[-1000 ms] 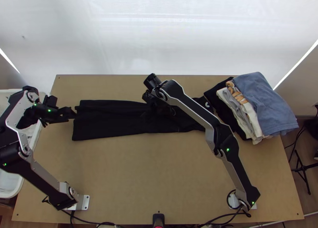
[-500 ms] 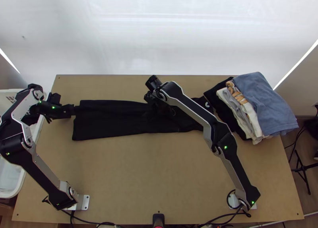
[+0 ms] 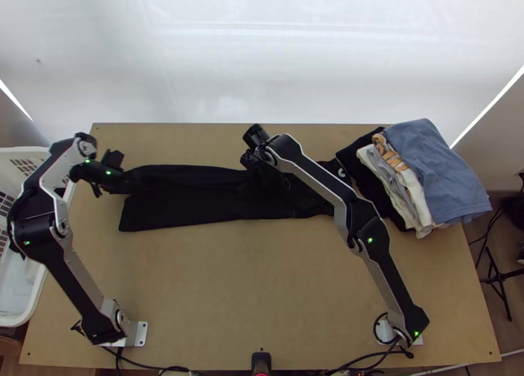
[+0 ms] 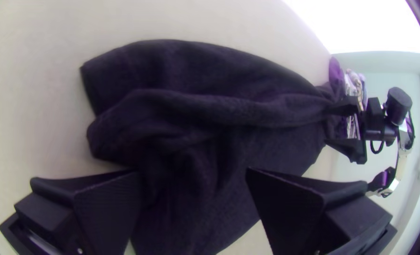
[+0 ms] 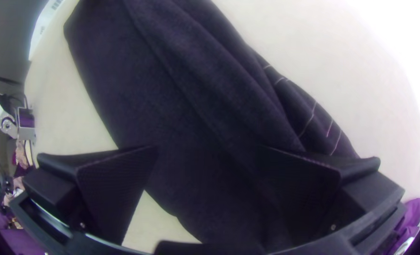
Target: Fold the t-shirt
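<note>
Both your left gripper (image 4: 192,172) and right gripper (image 5: 209,150) gape over the t-shirt (image 3: 187,207), left of the clothes pile (image 3: 435,169); the left one has shifted rightward, the shirt's left end now rucked, probably needing smoothing.

White basket (image 3: 19,151), wooden table (image 3: 249,284), stacked clothes (image 3: 432,169), white backdrop (image 3: 262,68)

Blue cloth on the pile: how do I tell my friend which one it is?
Find the light wooden table and look, in the top view, at its far right corner. A pile of folded clothes lies there, and the blue cloth is on top. It's the only blue one; the pale ones and the black one peek out on its left.
</note>
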`<state>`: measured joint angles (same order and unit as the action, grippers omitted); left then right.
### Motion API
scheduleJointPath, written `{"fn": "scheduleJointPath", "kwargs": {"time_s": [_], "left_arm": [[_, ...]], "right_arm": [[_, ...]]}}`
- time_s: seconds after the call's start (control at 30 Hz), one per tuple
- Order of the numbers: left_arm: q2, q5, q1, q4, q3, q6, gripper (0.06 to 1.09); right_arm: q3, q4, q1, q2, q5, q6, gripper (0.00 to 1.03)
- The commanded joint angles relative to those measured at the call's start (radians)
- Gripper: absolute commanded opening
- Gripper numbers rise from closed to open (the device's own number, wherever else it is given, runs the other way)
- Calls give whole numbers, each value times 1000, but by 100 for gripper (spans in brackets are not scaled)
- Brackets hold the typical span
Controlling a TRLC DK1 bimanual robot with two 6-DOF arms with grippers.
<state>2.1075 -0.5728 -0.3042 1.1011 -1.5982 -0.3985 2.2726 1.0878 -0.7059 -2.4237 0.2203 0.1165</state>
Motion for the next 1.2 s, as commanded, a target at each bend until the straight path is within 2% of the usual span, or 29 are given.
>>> {"fn": "scheduleJointPath", "kwargs": {"time_s": [0.0, 0.1, 0.13, 0.37, 0.57, 0.73, 0.83, 1.0, 1.17], "left_arm": [[-26, -22, 89, 36, 12, 7, 68], [-75, -67, 86, -89, 58, 73, 8], [-101, -65, 80, -142, 80, 93, 9], [-215, -70, -75, -142, 95, 66, 9], [-230, -53, -303, 6, 64, -119, 9], [-228, -25, -412, 108, 24, -186, 9], [-320, -19, -368, 128, 35, -175, 9], [-460, 117, -127, 201, 32, -99, 9], [-517, 215, 180, 258, -11, 7, 9]], "right_arm": [[-7, 0, 20, 0, 1, -5, 99], [-18, 0, 33, 17, 1, -8, 99], [-27, 0, 42, 32, 1, -14, 99], [-205, -20, 163, 252, 13, -29, 99], [-343, -39, 283, 410, 37, -17, 99], [-440, -58, 344, 511, 50, -5, 99], [-493, -68, 365, 566, 54, -5, 99], [-575, -85, 395, 641, 60, -9, 99], [-624, -86, 433, 707, 67, -6, 99]]}}
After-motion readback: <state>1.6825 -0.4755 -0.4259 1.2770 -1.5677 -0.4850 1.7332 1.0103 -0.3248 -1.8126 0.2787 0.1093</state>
